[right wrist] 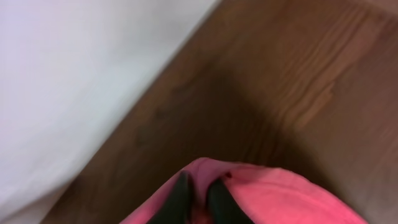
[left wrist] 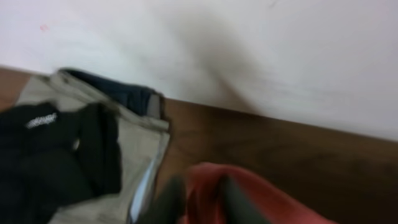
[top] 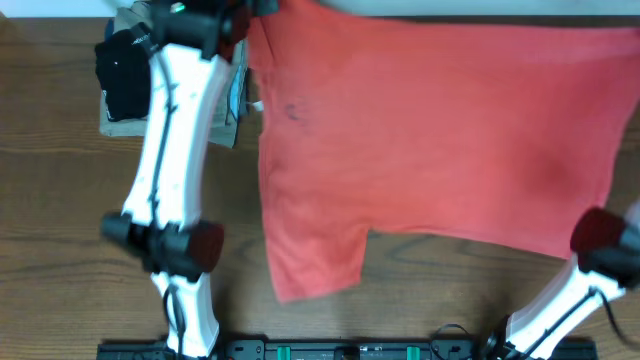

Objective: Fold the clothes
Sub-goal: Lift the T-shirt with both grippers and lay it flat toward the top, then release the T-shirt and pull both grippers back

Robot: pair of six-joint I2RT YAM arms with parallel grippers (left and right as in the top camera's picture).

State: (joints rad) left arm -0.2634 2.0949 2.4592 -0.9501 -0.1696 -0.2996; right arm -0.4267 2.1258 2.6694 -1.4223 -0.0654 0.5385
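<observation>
The coral-red T-shirt (top: 430,130) lies spread over the table, plain side up, with one sleeve (top: 315,260) pointing toward the front. No lettering shows on it, but a small white tag shows at its left edge. My left gripper (top: 238,18) is at the shirt's far left corner. In the left wrist view its fingers (left wrist: 202,202) are shut on a raised fold of the red fabric (left wrist: 273,202). My right arm (top: 600,240) reaches off the right edge of the overhead view. In the right wrist view its fingers (right wrist: 199,196) are shut on a pinched fold of the shirt (right wrist: 280,196).
A folded black garment (top: 125,65) lies on folded khaki trousers (top: 115,125) at the far left, right beside my left gripper; both show in the left wrist view (left wrist: 50,155), (left wrist: 134,149). A white wall (left wrist: 249,50) borders the table's far edge. Bare wood (top: 60,220) lies at front left.
</observation>
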